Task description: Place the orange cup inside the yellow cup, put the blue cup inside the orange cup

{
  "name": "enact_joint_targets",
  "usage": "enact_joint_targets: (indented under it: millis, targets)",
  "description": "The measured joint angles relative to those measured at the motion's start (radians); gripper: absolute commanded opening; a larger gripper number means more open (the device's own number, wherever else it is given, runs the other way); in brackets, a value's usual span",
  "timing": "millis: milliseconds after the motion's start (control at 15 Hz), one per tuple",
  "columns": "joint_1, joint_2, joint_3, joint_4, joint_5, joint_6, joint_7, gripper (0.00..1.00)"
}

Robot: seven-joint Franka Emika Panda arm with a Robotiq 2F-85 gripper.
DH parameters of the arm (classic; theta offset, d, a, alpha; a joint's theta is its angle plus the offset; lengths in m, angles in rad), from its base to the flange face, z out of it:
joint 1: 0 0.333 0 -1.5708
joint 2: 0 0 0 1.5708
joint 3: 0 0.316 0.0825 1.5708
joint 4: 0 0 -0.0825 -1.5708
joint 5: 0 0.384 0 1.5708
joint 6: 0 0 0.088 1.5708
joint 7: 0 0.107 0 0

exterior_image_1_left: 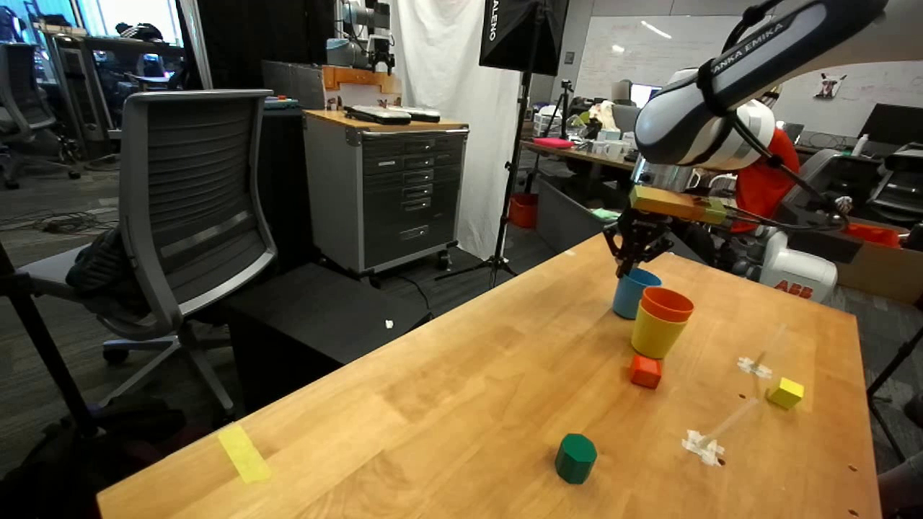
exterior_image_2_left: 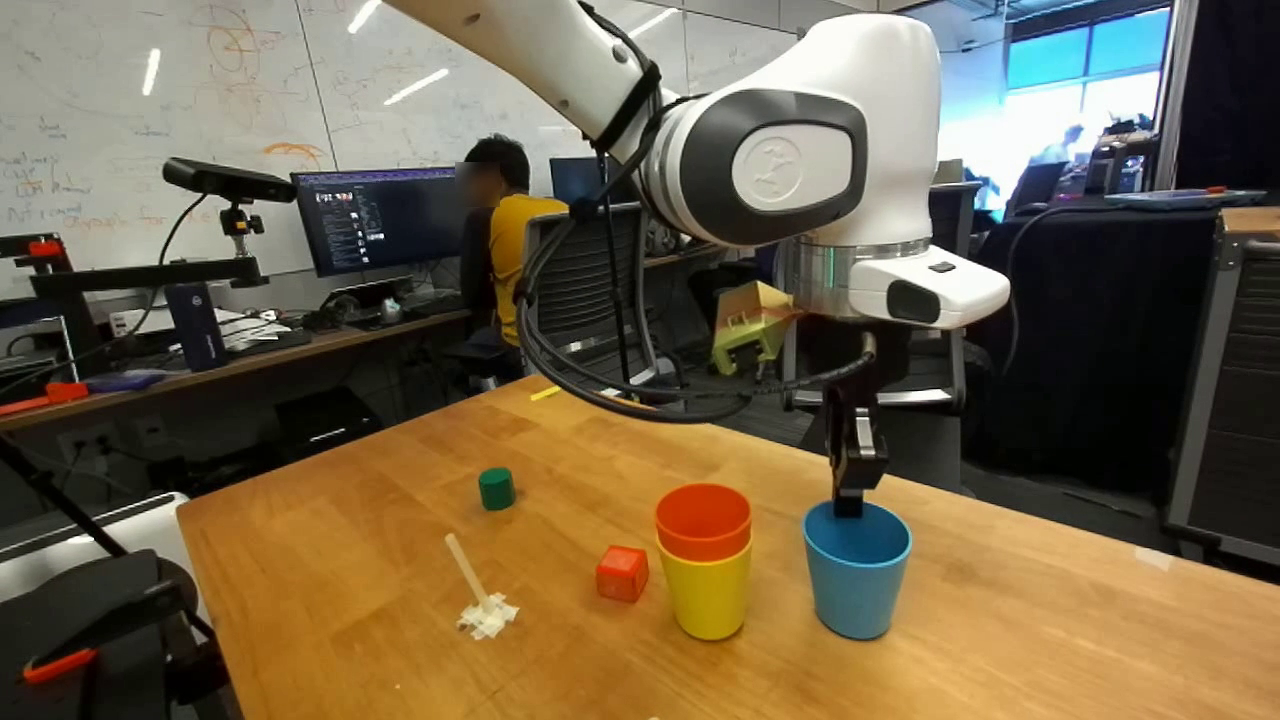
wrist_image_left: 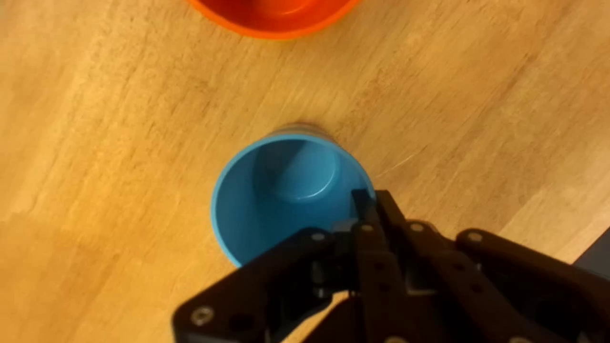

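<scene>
The orange cup (exterior_image_1_left: 667,303) (exterior_image_2_left: 703,530) (wrist_image_left: 281,14) sits inside the yellow cup (exterior_image_1_left: 656,335) (exterior_image_2_left: 710,598), its upper part standing above the yellow rim. The yellow cup stands upright on the table and is almost wholly hidden in the wrist view. The blue cup (exterior_image_1_left: 631,297) (exterior_image_2_left: 858,598) (wrist_image_left: 290,209) is upright beside them; it looks to be at table level. My gripper (exterior_image_1_left: 623,271) (exterior_image_2_left: 848,508) (wrist_image_left: 374,193) points down at the blue cup's rim. It is shut on the blue cup's wall, one finger inside and one outside.
A red-orange block (exterior_image_1_left: 645,371) (exterior_image_2_left: 622,573) lies near the yellow cup. A green block (exterior_image_1_left: 576,458) (exterior_image_2_left: 496,488) and a yellow block (exterior_image_1_left: 785,393) are farther off. White taped patches with pale sticks (exterior_image_1_left: 703,447) (exterior_image_2_left: 488,614) are on the wooden table (exterior_image_1_left: 447,404). The table edge runs near the blue cup.
</scene>
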Motion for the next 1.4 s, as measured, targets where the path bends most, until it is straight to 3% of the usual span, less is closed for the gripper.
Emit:
enact_joint_targets:
  millis: [667,1400]
  targets:
    - [0.026,-0.029,0.000,-0.007,-0.043,-0.038,-0.002,0.03]
    - [0.109,-0.308,-0.033,-0.160,-0.256,-0.167,0.028,0.01]
